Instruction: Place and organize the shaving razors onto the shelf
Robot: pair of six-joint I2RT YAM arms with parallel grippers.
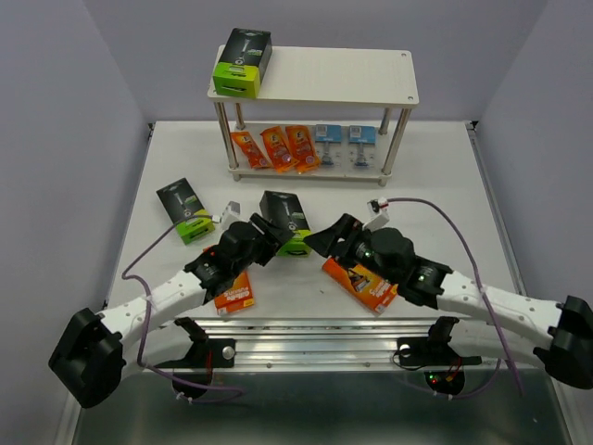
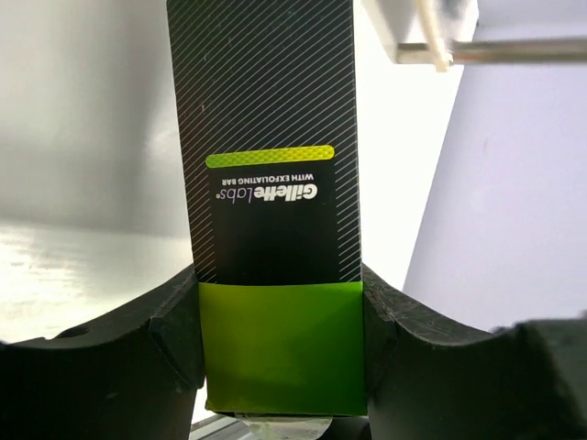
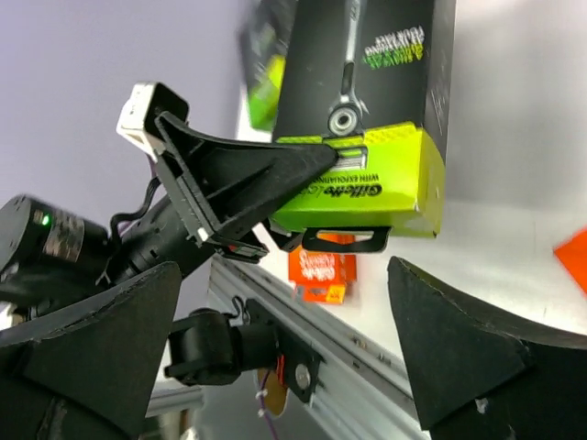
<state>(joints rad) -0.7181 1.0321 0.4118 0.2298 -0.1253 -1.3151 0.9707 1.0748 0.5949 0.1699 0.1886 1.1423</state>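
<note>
My left gripper (image 1: 278, 236) is shut on the lime end of a black-and-lime razor box (image 1: 285, 215), held above the table's middle. In the left wrist view the box (image 2: 271, 183) stands clamped between both fingers (image 2: 174, 339). My right gripper (image 1: 326, 239) is open just right of that box, apart from it; in the right wrist view the box (image 3: 367, 110) hangs beyond my spread fingertips (image 3: 459, 348). The shelf (image 1: 334, 74) stands at the back, with one black-and-lime box (image 1: 241, 60) on its top board. Orange foil packets (image 1: 276, 148) and clear-blue blister packs (image 1: 340, 144) sit on the lower board.
Another black-and-lime box (image 1: 185, 210) lies on the table at the left. A flat orange box (image 1: 234, 292) lies under my left arm, and a second orange box (image 1: 361, 283) under my right arm. A metal rail (image 1: 315, 338) runs along the near edge.
</note>
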